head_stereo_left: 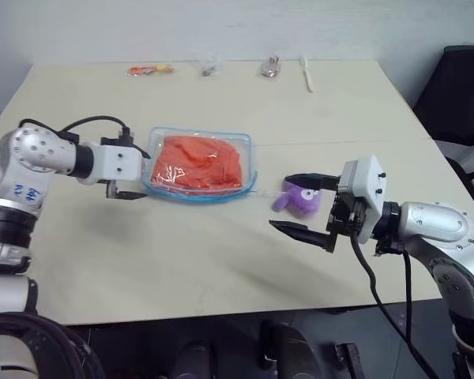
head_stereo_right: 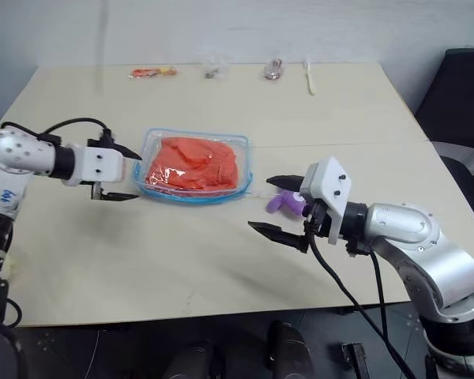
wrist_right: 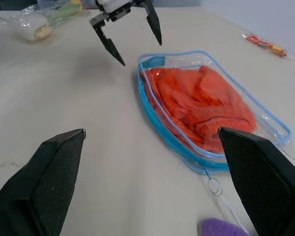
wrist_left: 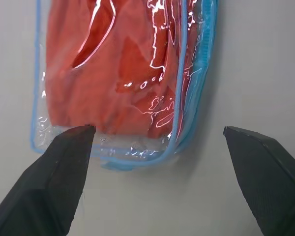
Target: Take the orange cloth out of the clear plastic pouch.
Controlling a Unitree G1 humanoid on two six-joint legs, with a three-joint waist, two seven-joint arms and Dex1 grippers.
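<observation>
The left tool point(head_stereo_left: 130, 178), jaws spread wide and holding nothing, hangs at the short left end of the clear plastic pouch point(head_stereo_left: 199, 166), just beside its blue edging, pointed along the pouch's long axis, which runs left to right across the worktop point(head_stereo_left: 221, 253). The orange cloth point(head_stereo_left: 199, 162) lies wholly inside the pouch. The right tool point(head_stereo_left: 304, 204), equally wide and empty, waits farther off past the pouch's right end, next to a small purple plush toy point(head_stereo_left: 299, 199). The left arm is judged better placed for first contact.

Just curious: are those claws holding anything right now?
No. Both the left claw and right claw are open and empty; the pouch lies untouched.
</observation>
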